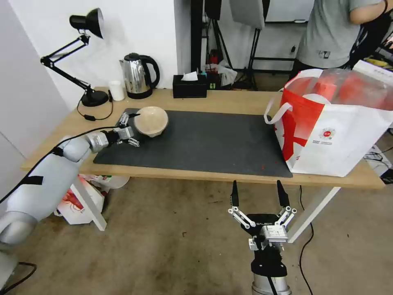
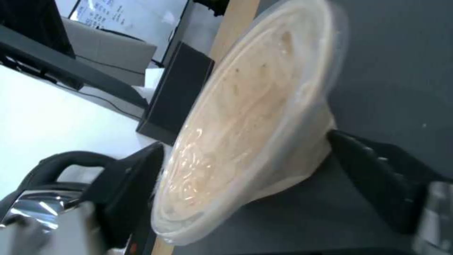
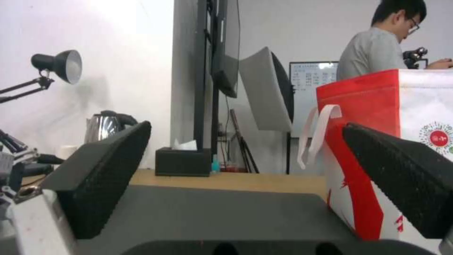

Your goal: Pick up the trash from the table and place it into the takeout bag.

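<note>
The beige paper-pulp bowl (image 1: pixel 152 120) sits upright on the left end of the dark grey mat (image 1: pixel 213 139) on the table (image 1: pixel 229 101). My left gripper (image 1: pixel 136 129) is closing on it, one finger on each side of its rim. In the left wrist view the bowl (image 2: pixel 245 134) sits between the two black fingers (image 2: pixel 125 184). The takeout bag (image 1: pixel 331 135) stands at the table's right end, with red and white shapes showing in its open top. My right gripper (image 1: pixel 258 192) hangs open in front of the table's front edge, facing the bag (image 3: pixel 377 141).
A black desk lamp (image 1: pixel 88 61), a small white cup (image 1: pixel 116 90), a steel kettle (image 1: pixel 137 76) and a black tissue box (image 1: pixel 189 86) line the table's back edge. A smaller white bag (image 1: pixel 77 200) sits on the floor under the left end. A person stands behind the takeout bag.
</note>
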`<state>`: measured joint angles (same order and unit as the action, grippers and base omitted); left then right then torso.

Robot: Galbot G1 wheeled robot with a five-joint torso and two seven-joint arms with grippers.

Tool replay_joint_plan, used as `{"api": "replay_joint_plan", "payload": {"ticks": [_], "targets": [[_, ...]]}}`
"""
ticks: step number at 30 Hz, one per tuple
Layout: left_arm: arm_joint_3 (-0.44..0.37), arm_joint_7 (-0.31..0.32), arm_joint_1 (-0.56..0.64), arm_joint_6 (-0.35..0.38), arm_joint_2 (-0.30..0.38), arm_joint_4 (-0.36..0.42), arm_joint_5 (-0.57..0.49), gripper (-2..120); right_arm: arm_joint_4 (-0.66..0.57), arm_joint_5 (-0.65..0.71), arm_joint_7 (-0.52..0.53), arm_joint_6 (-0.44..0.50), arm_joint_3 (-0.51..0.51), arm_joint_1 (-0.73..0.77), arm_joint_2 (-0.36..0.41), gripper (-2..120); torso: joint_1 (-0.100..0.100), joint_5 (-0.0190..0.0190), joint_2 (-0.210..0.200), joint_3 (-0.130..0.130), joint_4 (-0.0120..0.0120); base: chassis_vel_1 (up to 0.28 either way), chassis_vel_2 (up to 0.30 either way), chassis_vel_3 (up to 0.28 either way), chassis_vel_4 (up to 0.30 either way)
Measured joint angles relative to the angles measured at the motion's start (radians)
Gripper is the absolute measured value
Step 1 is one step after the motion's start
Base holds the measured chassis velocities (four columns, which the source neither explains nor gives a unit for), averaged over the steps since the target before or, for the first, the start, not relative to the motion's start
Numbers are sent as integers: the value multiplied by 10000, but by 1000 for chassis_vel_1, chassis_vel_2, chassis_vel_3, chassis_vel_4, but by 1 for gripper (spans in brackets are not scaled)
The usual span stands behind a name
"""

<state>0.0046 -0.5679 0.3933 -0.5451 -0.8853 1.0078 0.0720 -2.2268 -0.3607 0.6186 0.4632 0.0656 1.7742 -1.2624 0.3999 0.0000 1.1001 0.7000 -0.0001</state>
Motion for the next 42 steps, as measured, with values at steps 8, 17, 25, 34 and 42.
{"api": "replay_joint_plan", "payload": {"ticks": [8, 17, 25, 34, 42], "targets": [[-11, -213, -92, -6, -38, -4, 6, 51, 0, 0, 0, 0, 0, 0, 0, 100, 1, 0, -1, 0, 1, 0, 0, 0, 0], [-52, -300, -34, -5, -31, 33, -31, 19, 0, 0, 1, 0, 0, 0, 0, 100, 0, -1, -1, -1, 2, 0, 0, 0, 0], [-214, -504, -56, -5, 14, 248, -66, 0, 0, 0, 0, 0, 1, 0, 0, 100, 1, 0, -1, 0, 0, 0, 0, 0, 0], [-558, -1057, 252, 258, 687, 1461, -821, 0, 0, 0, 0, 0, 0, 0, 0, 100, 0, 0, -1, -1, 2, 0, 0, 0, 0], [-747, -1572, 736, 623, 1375, 2908, -1642, 0, 0, 0, 0, 0, 0, 0, 1, 100, 1, 0, -2, -2, 2, 0, 0, 0, 0]]}}
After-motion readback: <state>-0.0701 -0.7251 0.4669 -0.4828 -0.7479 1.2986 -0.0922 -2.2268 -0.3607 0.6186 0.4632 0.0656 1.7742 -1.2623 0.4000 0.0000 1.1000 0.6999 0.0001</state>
